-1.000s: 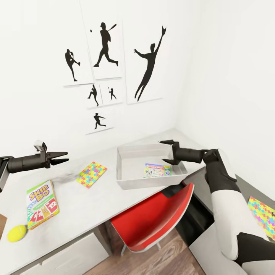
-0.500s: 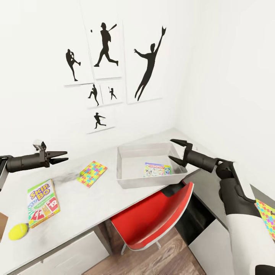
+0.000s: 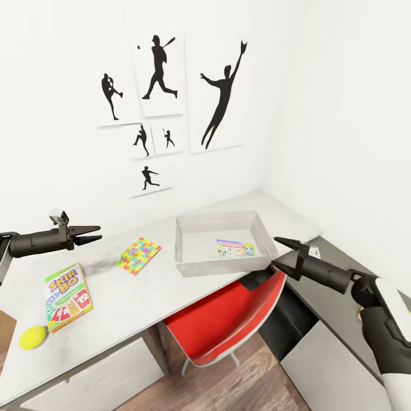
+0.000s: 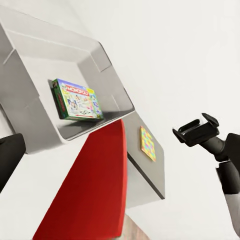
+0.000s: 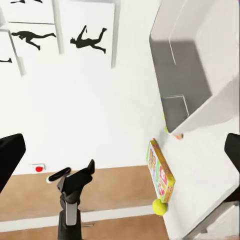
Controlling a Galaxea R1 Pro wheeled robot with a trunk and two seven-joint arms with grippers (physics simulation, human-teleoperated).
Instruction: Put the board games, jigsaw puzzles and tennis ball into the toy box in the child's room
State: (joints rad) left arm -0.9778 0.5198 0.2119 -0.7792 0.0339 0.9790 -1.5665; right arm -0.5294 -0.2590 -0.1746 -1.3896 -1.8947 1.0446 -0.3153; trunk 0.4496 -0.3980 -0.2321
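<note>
On table, toy box set centrally, one board game inside. Left of toy box: jigsaw puzzle, SKIP BO box, tennis ball. Left gripper held spread open, empty; right gripper spread open, empty, beside toy box.

Toy box on table w/ SKIP BO box, tennis ball, left gripper beyond.
</note>
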